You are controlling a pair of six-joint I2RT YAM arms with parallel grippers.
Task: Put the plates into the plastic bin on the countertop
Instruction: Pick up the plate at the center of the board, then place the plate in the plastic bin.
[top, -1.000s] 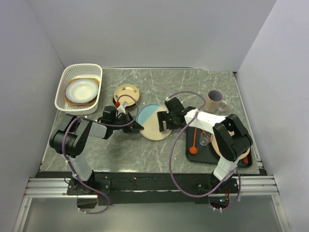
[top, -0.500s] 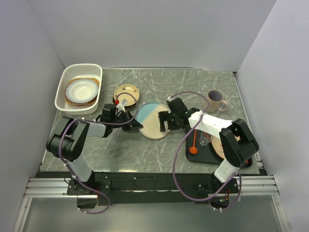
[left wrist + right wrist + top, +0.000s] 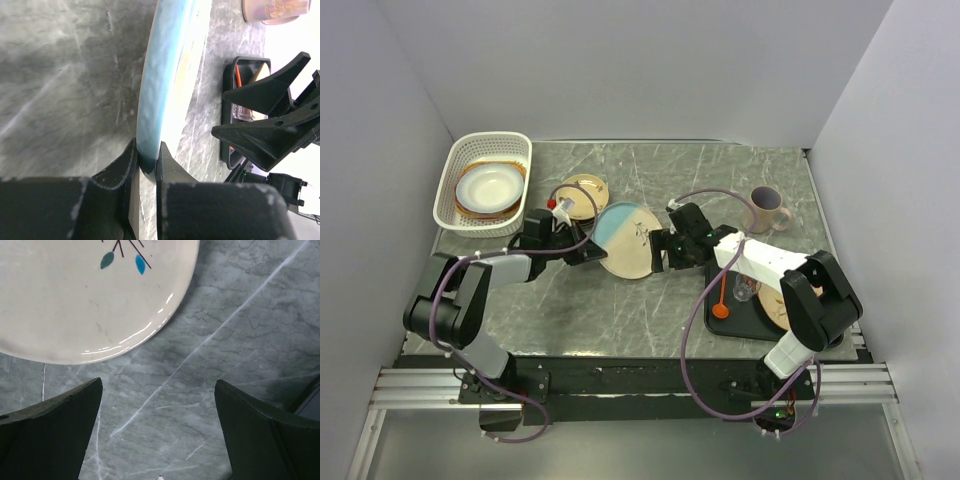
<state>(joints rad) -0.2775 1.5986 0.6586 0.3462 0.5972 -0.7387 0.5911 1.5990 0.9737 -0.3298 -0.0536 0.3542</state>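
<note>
My left gripper (image 3: 591, 250) (image 3: 148, 161) is shut on the left rim of the blue-and-cream plate (image 3: 625, 238) (image 3: 170, 75), which is tilted up off the countertop (image 3: 650, 310). My right gripper (image 3: 663, 252) (image 3: 160, 430) is open just beyond the plate's right edge (image 3: 75, 300), with only bare marble between its fingers. The white plastic bin (image 3: 445, 195) stands at the back left and holds a cream plate (image 3: 490, 185) stacked on an orange-brown one. A small tan dark-rimmed plate (image 3: 582, 193) lies behind the left gripper.
A black tray (image 3: 712, 310) at the right holds a glass, an orange spoon (image 3: 721, 300) and a tan plate (image 3: 775, 305) partly under the right arm. A mug (image 3: 765, 208) stands at the back right. Grey walls close in three sides.
The left gripper has drawn the blue-and-cream plate to the left and back, tipping it up. The right gripper has stayed open beside it while its elbow swung right.
</note>
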